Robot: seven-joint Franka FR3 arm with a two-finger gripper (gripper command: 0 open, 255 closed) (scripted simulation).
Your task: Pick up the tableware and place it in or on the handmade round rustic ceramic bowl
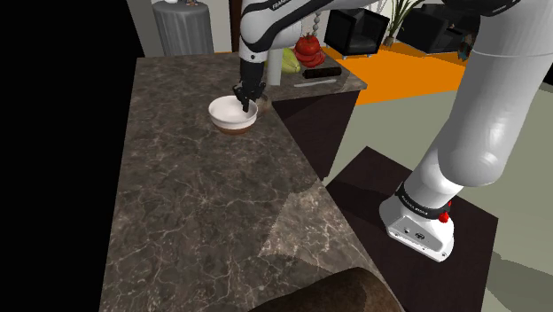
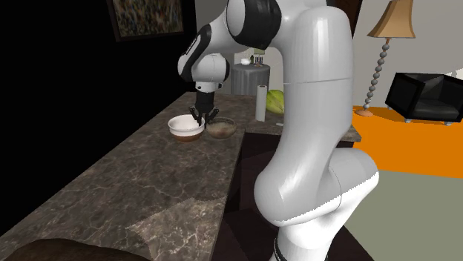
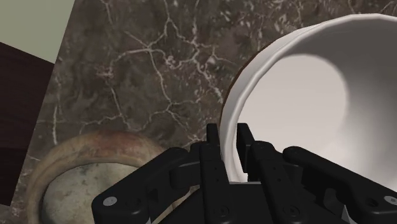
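A white bowl [image 1: 232, 113] with a brown underside stands on the dark marble counter [image 1: 195, 204]. My gripper [image 1: 245, 99] reaches down over the side of the bowl that is towards the shoulder view's right. In the wrist view the gripper [image 3: 228, 143] is shut on the white bowl's [image 3: 305, 95] rim, one finger inside and one outside. A tan, rustic bowl [image 3: 83, 172] sits on the counter close beside it. In the second exterior view the white bowl [image 2: 185, 126] and the rustic bowl [image 2: 220, 128] stand side by side, with the gripper [image 2: 202, 115] between them.
The counter's edge [image 1: 301, 159] runs close to both bowls, with my dark stand [image 1: 390, 213] below it. Further back are a red stack [image 1: 308, 49], a green item [image 1: 289, 60], a black flat object [image 1: 321, 73] and a white roll [image 2: 260, 101]. A brown rounded object [image 1: 337, 292] lies at the counter's near end.
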